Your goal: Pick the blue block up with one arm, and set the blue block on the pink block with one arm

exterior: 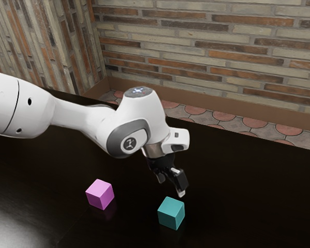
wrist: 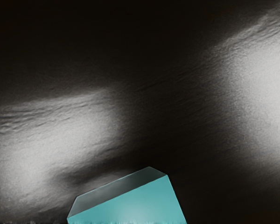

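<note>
A teal-blue block (exterior: 171,212) sits on the dark table (exterior: 248,196), near the front. A pink block (exterior: 99,194) rests on the same table, toward the exterior view's left of the blue one, with a gap between them. My black gripper (exterior: 171,186) hangs just above and slightly behind the blue block, tilted, its fingers apart and holding nothing. In the wrist view the blue block (wrist: 130,200) lies close under my hand, its top face and one side showing.
The glossy dark table stretches wide around both blocks. A brick wall (exterior: 206,46) and a tiled floor strip (exterior: 237,121) lie beyond the table's far edge. My white arm (exterior: 67,119) comes in from the exterior view's left, above the pink block's side.
</note>
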